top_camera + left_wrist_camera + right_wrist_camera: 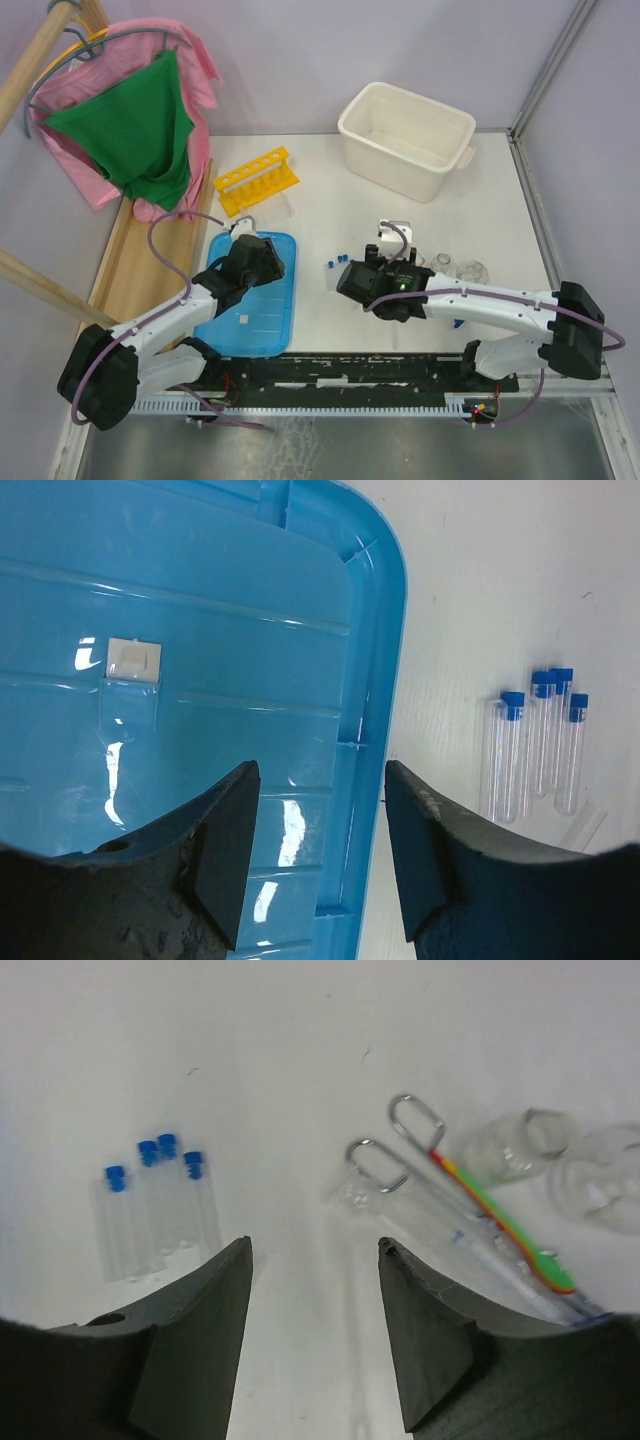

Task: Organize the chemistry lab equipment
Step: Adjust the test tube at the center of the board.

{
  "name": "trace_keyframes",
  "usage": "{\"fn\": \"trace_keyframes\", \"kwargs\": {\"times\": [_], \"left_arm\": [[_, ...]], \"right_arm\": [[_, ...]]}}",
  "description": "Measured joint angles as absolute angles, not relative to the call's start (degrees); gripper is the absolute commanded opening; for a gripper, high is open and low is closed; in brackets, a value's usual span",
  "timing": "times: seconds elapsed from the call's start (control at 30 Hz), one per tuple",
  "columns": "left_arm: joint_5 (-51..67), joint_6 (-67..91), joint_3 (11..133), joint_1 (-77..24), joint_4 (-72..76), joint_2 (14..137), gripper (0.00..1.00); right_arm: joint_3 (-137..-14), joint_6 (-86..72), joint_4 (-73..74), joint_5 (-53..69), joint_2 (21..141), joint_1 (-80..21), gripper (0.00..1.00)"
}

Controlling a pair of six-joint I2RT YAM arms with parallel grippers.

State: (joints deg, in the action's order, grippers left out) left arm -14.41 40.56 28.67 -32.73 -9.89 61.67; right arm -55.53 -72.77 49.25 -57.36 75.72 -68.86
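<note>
Several clear blue-capped tubes (337, 262) lie on the white table between my grippers; they also show in the left wrist view (530, 745) and the right wrist view (155, 1205). The yellow tube rack (256, 180) stands empty at the back left. Metal tongs (400, 1150), a green-and-orange rod (500, 1222) and two clear flasks (510, 1145) lie right of my right gripper. The flasks also show in the top view (470, 268). My left gripper (320, 850) is open over the right edge of the blue lid (200, 630). My right gripper (315, 1250) is open and empty over bare table.
A large white tub (408, 140) stands at the back right. The flat blue ribbed lid (250, 295) lies at the front left. Pink and green cloths (130, 120) hang on a wooden frame at the far left. A black rail (350, 375) runs along the near edge.
</note>
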Motion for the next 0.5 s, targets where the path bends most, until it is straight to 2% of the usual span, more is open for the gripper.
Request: {"fn": "trace_keyframes", "kwargs": {"times": [0.1,0.23,0.37,0.5], "left_arm": [[-14.2,40.6,28.1,-32.9,-9.3,61.7,0.60],[-13.3,40.5,27.7,-33.2,-9.0,61.7,0.60],[-13.1,40.5,27.7,-33.5,-9.0,61.7,0.58],[-12.4,40.4,27.7,-34.4,-9.1,61.4,0.51]], "right_arm": [[-57.0,-58.0,49.4,-55.9,77.8,-65.1,0.62],[-57.1,-42.4,48.1,-44.6,82.7,-57.3,0.57],[-56.4,-33.5,45.3,-34.2,84.5,-51.2,0.42],[-56.5,-28.2,42.5,-24.7,85.3,-49.1,0.42]]}}
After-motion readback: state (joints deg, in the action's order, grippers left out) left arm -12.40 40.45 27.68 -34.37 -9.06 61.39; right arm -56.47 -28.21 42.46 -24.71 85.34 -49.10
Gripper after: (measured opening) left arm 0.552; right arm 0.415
